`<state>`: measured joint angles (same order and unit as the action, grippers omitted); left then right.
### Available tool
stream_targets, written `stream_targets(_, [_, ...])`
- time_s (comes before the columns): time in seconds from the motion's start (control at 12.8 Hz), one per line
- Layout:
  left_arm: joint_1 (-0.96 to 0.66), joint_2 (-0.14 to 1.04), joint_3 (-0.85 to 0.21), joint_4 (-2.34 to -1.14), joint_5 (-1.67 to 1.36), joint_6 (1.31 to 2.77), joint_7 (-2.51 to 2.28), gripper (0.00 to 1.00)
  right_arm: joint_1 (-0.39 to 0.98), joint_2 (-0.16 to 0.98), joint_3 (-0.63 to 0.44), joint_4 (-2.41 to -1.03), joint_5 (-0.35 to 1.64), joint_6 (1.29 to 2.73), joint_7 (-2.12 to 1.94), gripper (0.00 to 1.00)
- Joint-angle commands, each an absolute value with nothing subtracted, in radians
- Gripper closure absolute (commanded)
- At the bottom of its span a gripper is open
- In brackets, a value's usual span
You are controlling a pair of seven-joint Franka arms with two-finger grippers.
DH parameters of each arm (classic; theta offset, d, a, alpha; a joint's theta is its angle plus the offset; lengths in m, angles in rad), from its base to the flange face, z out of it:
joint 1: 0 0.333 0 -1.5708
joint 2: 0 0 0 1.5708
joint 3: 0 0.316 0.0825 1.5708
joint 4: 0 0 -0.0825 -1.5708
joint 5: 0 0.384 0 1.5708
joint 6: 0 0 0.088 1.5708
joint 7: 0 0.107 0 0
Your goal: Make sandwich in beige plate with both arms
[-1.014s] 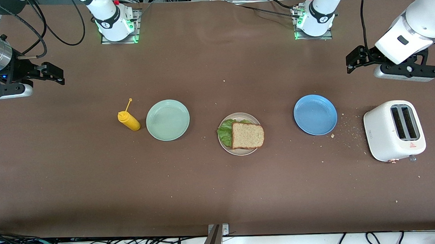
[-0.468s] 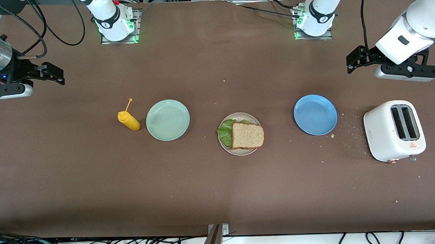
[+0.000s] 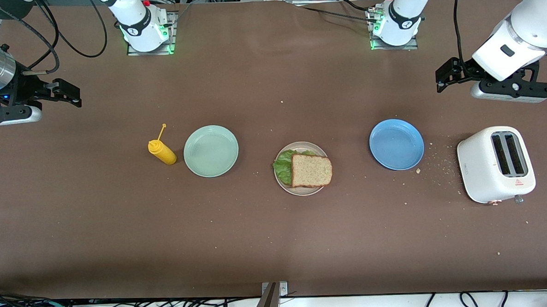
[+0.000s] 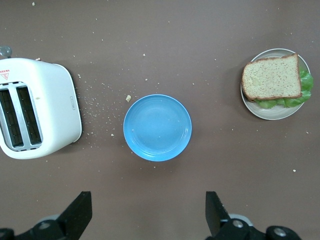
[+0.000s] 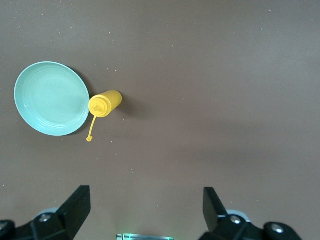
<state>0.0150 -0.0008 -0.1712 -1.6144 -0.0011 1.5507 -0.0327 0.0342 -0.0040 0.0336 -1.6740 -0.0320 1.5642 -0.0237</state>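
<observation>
The sandwich (image 3: 311,170) lies on the beige plate (image 3: 301,191) at the table's middle: a brown speckled bread slice on top, with green lettuce (image 3: 282,167) sticking out toward the right arm's end. It also shows in the left wrist view (image 4: 272,77). My left gripper (image 3: 442,78) is open and empty, held up over bare table at the left arm's end. My right gripper (image 3: 71,94) is open and empty, held up over bare table at the right arm's end. Both arms wait.
A blue plate (image 3: 396,144) and a white toaster (image 3: 495,163) sit toward the left arm's end, with crumbs between them. A mint-green plate (image 3: 211,150) and a yellow mustard bottle (image 3: 161,151) sit toward the right arm's end.
Nothing has moved.
</observation>
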Motion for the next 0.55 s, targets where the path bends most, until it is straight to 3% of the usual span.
stream_targets(0.0, [0.025,-0.018,-0.181,-1.629,0.014,1.554,-0.038,0.0,0.037,-0.003,0.031,-1.671,-0.018,1.572,-0.025,0.0])
stream_targets(0.47, [0.025,-0.008,-0.181,-1.606,0.014,1.552,-0.04,0.0,0.037,-0.003,0.031,-1.672,-0.018,1.572,-0.025,0.0])
